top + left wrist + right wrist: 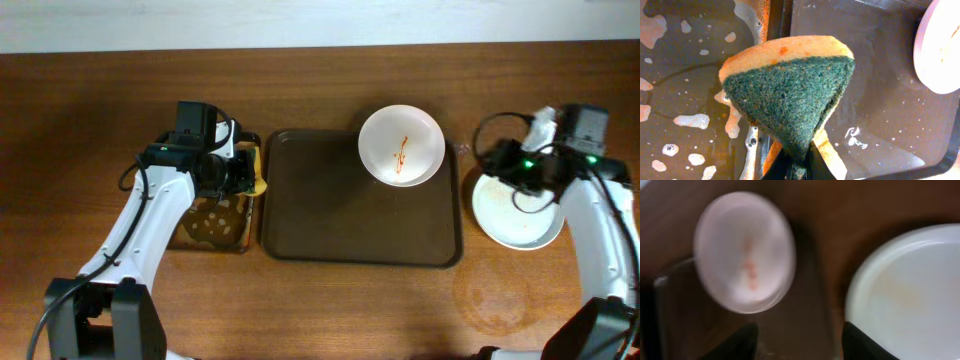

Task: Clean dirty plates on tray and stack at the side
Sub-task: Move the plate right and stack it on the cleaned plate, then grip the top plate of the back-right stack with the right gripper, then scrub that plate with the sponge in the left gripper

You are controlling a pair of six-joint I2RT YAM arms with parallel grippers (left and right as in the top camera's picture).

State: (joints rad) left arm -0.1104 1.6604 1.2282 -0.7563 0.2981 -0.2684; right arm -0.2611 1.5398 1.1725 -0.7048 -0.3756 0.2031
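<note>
Evidently the left jaws pinched a sponge [785,95] tight for scrubbing; the right jaws gaped empty, the dirty plate [745,252] just ahead.

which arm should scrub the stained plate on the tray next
Left: the left hand grips the sponge beside the tray; the right hand is open and empty near the side plate.

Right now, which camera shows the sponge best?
The left wrist camera: the sponge fills the picture, green scrubby side up front. Overhead shows only a yellow sliver by the left gripper. The right wrist camera misses it.
</note>
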